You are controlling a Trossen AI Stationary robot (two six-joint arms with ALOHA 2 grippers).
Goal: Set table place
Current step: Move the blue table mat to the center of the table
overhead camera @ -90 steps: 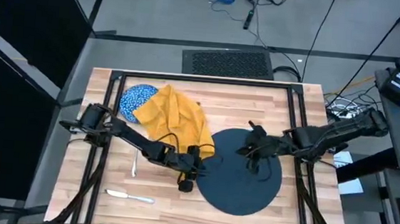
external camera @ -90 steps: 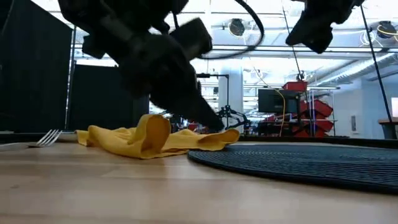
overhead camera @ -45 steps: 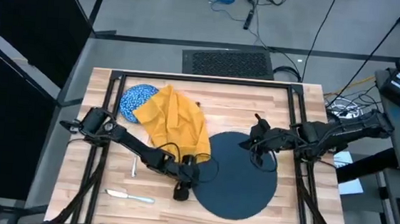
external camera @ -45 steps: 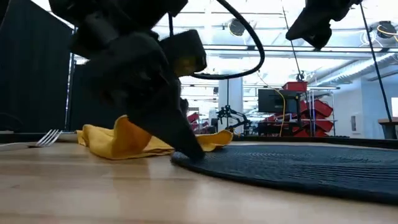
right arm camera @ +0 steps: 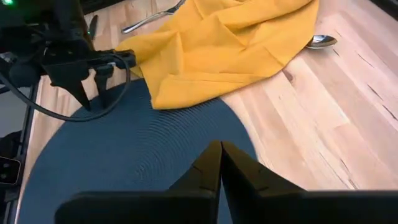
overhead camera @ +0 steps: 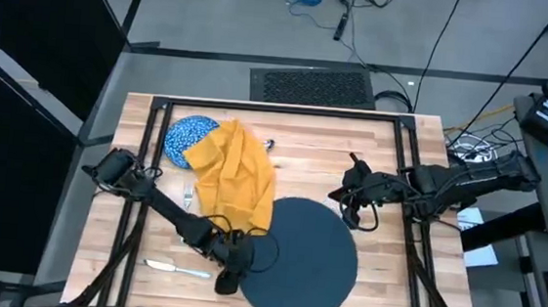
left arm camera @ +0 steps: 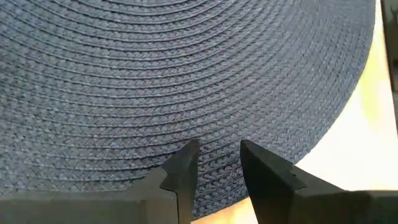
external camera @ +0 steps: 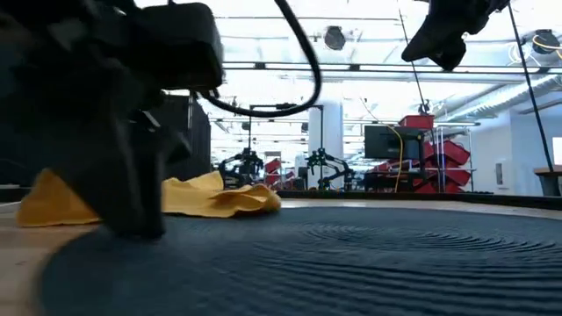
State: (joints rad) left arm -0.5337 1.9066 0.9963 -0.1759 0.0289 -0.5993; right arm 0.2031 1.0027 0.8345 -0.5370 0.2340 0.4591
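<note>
Placemat-looking thing first: from the high view the dark round plate is really a woven mat, lying flat on the table, with the left gripper at its left edge and the right gripper just off its upper right. Napkin overlaps its upper-left rim, bowl beyond that. Left wrist view: fingers slightly apart over the weave near the rim, pinching nothing I can see. Right wrist view: tips pressed together. It looks light and floppy, so I'd grab the rim.
</note>
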